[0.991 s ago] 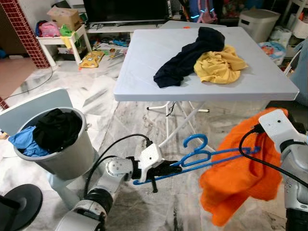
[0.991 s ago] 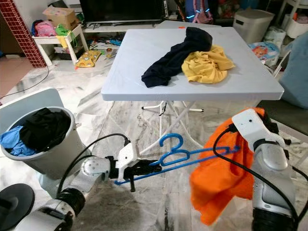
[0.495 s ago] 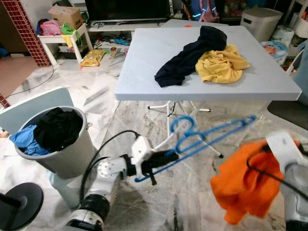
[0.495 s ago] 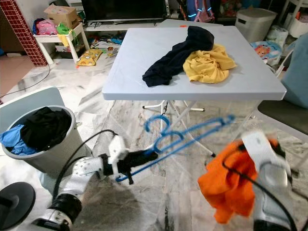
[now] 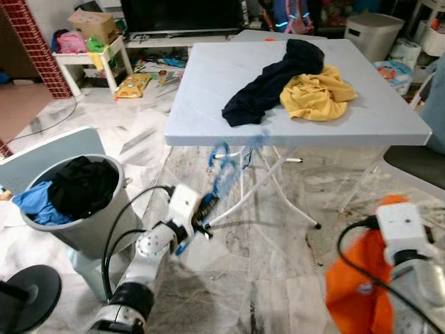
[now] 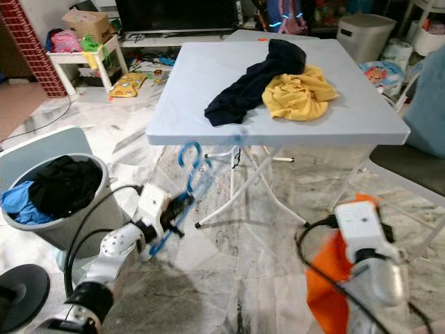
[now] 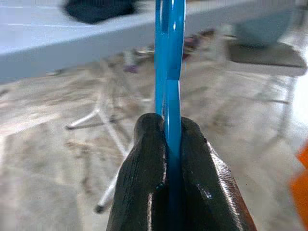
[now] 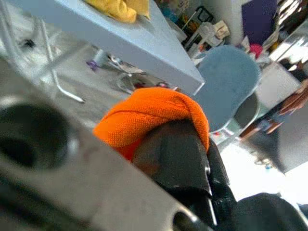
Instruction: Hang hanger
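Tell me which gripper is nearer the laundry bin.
Left. The left gripper, clamped on the blue hanger, sits just beside the laundry bin; the right gripper, holding the orange garment, is far across the floor.

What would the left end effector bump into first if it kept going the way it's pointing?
Probably the white table: the left end effector, shut on the blue hanger, points up toward the table's front edge and legs. Depth is hard to judge, so it might pass just beneath.
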You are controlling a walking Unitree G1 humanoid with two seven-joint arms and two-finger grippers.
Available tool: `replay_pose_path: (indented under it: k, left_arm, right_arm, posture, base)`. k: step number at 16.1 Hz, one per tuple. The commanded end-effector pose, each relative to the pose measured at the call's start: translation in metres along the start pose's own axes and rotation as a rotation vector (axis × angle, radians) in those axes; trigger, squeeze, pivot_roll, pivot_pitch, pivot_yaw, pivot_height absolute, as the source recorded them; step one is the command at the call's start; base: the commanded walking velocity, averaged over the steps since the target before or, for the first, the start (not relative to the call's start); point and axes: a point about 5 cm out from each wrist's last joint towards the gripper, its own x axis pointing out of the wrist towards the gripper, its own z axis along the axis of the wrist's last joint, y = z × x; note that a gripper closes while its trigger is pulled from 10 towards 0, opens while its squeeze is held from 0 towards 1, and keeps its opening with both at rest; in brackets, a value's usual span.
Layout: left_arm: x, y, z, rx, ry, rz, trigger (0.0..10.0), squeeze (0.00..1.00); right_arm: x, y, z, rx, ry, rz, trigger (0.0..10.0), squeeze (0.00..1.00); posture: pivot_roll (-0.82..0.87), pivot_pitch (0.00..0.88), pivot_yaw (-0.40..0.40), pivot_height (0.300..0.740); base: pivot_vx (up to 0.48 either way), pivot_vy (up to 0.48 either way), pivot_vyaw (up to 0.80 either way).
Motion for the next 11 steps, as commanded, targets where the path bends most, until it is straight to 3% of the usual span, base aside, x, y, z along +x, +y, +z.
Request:
replay_pose_path:
  k: [1, 5, 11]
  left_arm:
    - [0.003, 0.009, 0.006, -0.002, -0.002, 0.101, 10.0, 0.0]
    - [-0.001, 0.009, 0.009, -0.028, -0.051, 0.111, 10.0, 0.0]
    - [0.0, 0.007, 0.008, -0.044, -0.043, 0.117, 10.0, 0.0]
  right_arm:
    - [-0.006, 0.011, 0.0, 0.05, -0.014, 0.046, 0.0, 0.0]
    - [-0.013, 0.031, -0.009, 0.104, -0.018, 0.075, 0.0, 0.0]
    - [-0.003, 0.049, 0.002, 0.101, -0.075, 0.13, 0.0, 0.0]
  posture:
    - [0.01, 0.0, 0.003, 0.74]
    - [0.06, 0.0, -0.004, 0.74]
    - [0.07, 0.0, 0.002, 0.74]
  base:
    - [0.0, 0.0, 0.0]
    - [0.0, 0.0, 0.0]
    - [0.304, 0.0, 0.0]
